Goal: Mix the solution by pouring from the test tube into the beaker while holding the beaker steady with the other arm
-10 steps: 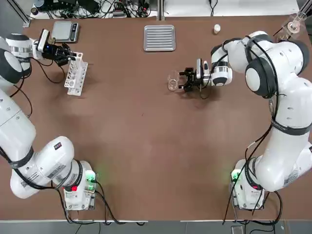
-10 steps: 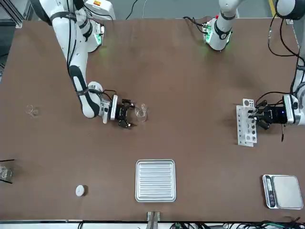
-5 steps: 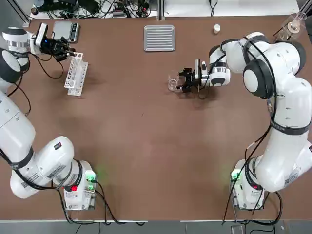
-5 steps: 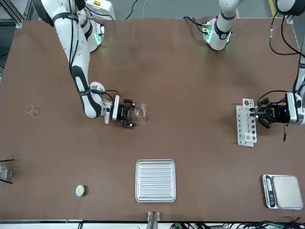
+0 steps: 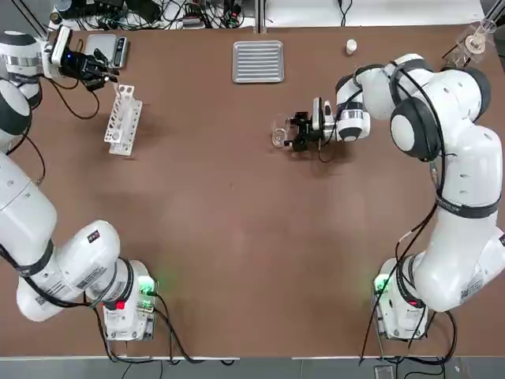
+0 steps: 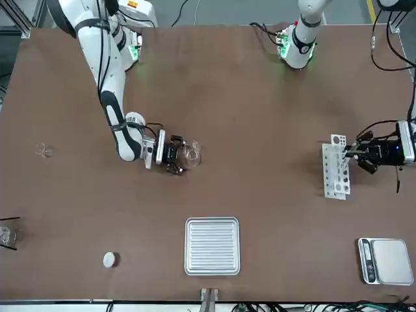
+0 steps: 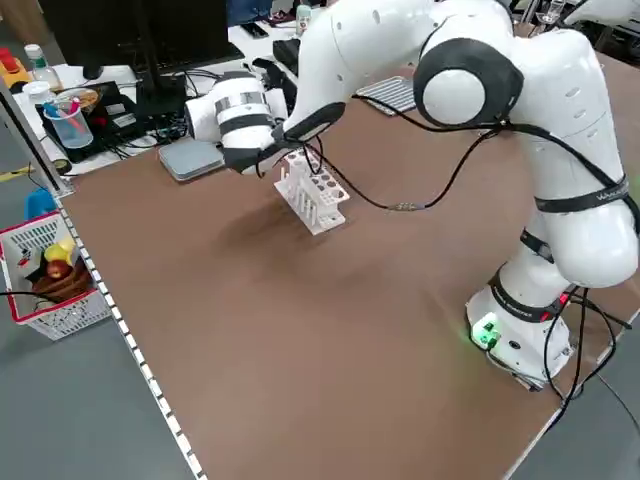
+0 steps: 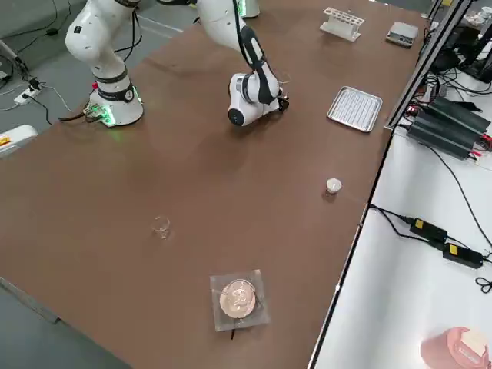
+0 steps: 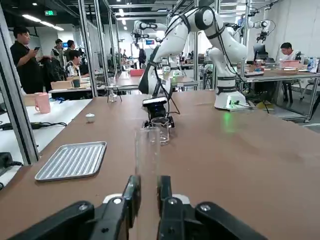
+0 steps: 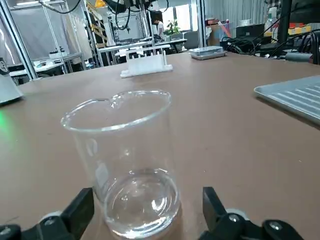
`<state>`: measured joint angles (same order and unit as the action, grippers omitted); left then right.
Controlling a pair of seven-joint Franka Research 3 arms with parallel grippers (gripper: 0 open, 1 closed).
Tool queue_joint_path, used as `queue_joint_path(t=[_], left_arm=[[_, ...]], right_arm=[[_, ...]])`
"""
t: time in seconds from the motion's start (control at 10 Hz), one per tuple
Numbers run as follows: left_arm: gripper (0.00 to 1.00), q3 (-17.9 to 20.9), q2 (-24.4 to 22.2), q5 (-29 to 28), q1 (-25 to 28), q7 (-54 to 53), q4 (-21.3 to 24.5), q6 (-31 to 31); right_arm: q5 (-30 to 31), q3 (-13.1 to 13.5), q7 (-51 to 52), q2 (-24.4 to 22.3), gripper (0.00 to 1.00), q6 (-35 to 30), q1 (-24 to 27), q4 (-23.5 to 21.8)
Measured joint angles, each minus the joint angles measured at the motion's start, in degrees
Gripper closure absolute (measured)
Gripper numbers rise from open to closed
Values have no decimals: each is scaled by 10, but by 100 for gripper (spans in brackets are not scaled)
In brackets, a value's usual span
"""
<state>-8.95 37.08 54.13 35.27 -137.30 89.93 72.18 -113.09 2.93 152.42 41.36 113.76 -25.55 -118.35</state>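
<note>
Left gripper (image 9: 146,200) clenched on the test tube (image 9: 147,155) at ten o'clock; right gripper (image 10: 145,220) spread around the beaker (image 10: 125,160), should close next

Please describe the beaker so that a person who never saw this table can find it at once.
Start from the ribbed metal tray at the table's far edge, then come toward the robot and slightly to its right, to the right claw. The beaker stands upright between that claw's open fingers. Unlike the smaller glass piece far out on the robot's right, it is a wide clear cup with a pouring lip.
</note>
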Motion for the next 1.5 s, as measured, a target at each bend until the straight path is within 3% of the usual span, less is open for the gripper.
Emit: queue_joint_path(t=[0.4,0.7,1.5], left_arm=[[78,-9,-51,0,-80,93,-6,59],[78,-8,-91,-1,-157,135,5,140],[78,-9,-97,11,-382,325,30,391]], right_arm=[[-11,-1,0,8,6,0,-5,10],[-15,-1,0,10,10,0,-9,14],[-15,-1,0,10,23,1,-10,16]])
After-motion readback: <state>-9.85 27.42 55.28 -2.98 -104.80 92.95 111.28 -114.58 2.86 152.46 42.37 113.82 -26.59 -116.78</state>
